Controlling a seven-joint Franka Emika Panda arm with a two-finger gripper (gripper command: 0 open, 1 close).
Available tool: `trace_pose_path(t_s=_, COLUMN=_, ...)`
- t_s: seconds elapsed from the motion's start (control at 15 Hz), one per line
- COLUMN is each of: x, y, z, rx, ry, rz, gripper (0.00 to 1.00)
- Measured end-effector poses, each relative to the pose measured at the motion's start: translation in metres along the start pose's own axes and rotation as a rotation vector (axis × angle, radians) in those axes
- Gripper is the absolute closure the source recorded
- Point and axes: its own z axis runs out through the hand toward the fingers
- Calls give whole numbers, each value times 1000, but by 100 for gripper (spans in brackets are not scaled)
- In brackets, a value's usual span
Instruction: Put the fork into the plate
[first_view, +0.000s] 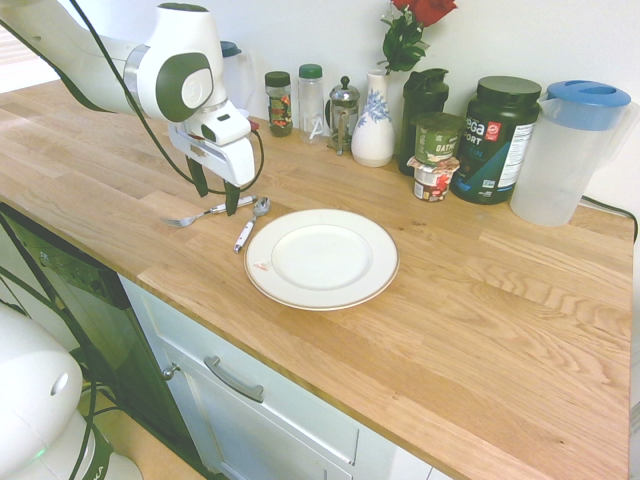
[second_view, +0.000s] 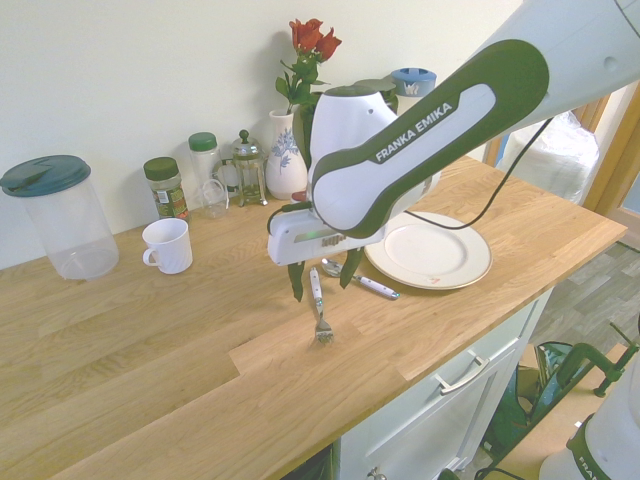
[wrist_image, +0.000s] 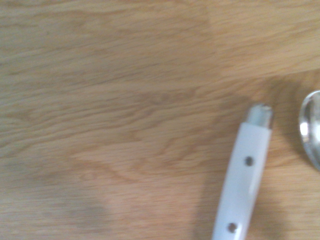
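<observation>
A kitchen with a long wooden worktop (first_view: 480, 300).
The open hand (first_view: 215, 195) hangs over the fork (first_view: 200, 214), holding nothing; the plate (first_view: 322, 258) sits near.

The counter (first_view: 480, 310) is wood — pale oak-like planks with visible grain and a smooth, low-sheen finish. The plate (first_view: 322, 258) looks like glossy white ceramic. The fork (second_view: 320, 318) has bright polished metal tines; its handle (wrist_image: 242, 175) looks like smooth white plastic with small dark rivets and a metal cap. The spoon (first_view: 252, 221) has a shiny metal bowl. The pitcher (first_view: 568, 152) at the counter's back edge is frosted translucent plastic — its lid blue and matt.
</observation>
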Motion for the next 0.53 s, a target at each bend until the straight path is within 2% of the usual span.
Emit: trace_pose_path(t_s=0.53, x=7, y=-2, z=15, rx=1, ry=70, rz=32, gripper=100)
